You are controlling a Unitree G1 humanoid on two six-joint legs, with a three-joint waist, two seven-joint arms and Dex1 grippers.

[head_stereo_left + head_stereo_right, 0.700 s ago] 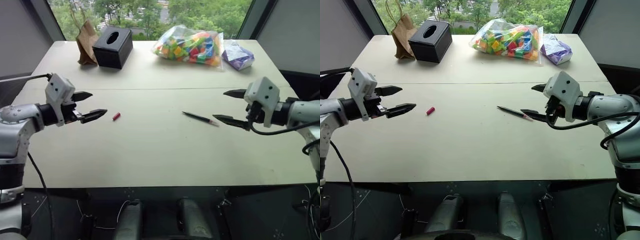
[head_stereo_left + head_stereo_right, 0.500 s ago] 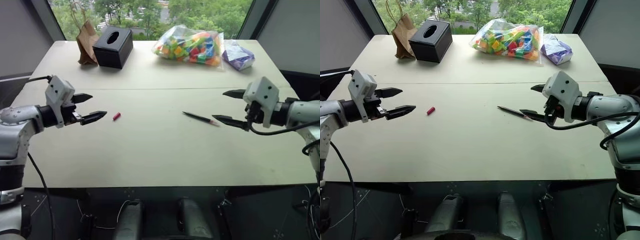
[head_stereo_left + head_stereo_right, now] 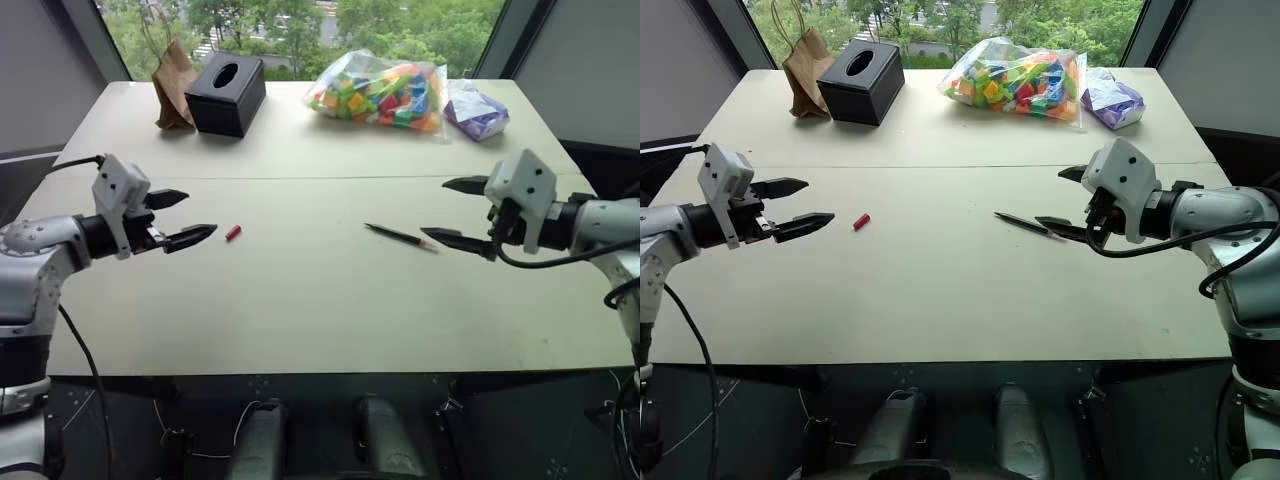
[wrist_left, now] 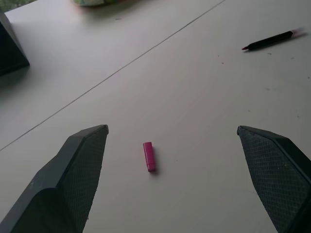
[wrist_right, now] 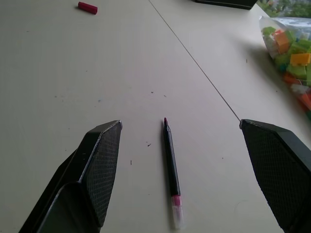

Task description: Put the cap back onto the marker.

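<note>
Tiny red plastic cap lying beside wide-open, empty left gripper, thin black marker near wide-open, empty right gripper, pale table

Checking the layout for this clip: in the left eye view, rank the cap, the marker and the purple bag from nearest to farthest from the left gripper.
1. cap, just beyond left gripper
2. marker, mid-table
3. purple bag, far right corner

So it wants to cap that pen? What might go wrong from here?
Both are small and lie flat on the table, so a few slips seem possible. The cap is tiny; the left gripper, open, might nudge it and roll it away. The marker is thin; the right gripper, open, might scrape the table or grab it crooked, spoiling the lineup.
</note>
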